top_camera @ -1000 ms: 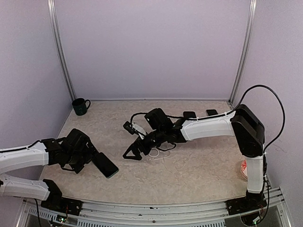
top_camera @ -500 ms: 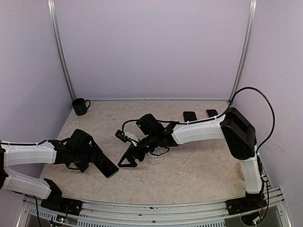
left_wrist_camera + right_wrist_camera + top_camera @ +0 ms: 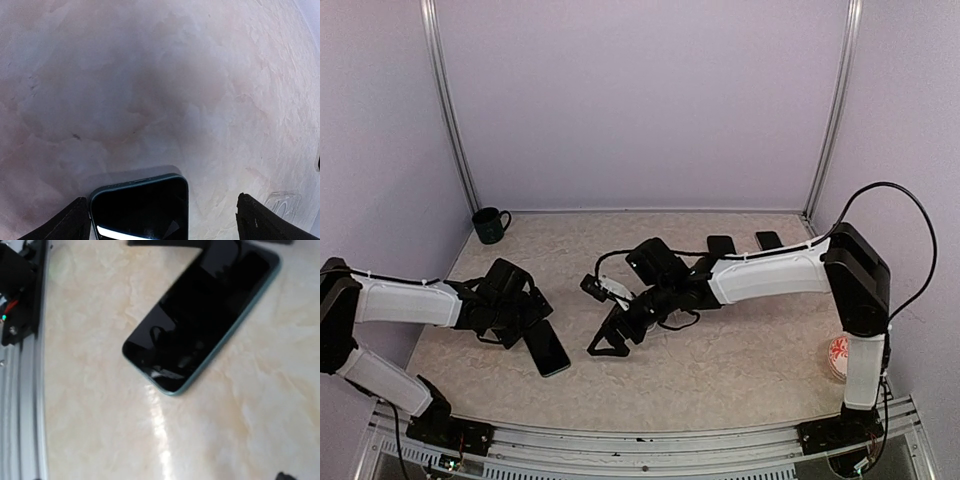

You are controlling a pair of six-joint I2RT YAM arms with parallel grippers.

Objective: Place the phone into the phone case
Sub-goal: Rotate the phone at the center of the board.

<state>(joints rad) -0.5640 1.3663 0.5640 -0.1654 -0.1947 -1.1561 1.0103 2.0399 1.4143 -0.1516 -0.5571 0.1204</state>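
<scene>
We see a mug [image 3: 490, 225] at upper left, by the back wall. L gripper [image 3: 530, 320], lower left, has its jaws spread wide, one either side of the phone [image 3: 547, 349]'s far end, not clamping it. The phone lies flat, screen up, on the table [image 3: 740, 380]. R gripper [image 3: 605, 346], centre frame, is also wide w/ nothing in it, low and just right of the phone. The clear case [image 3: 283, 204] shows faintly at lower right of the L wrist view, apart from the phone. A dark slab [image 3: 721, 244] sits upper right.
</scene>
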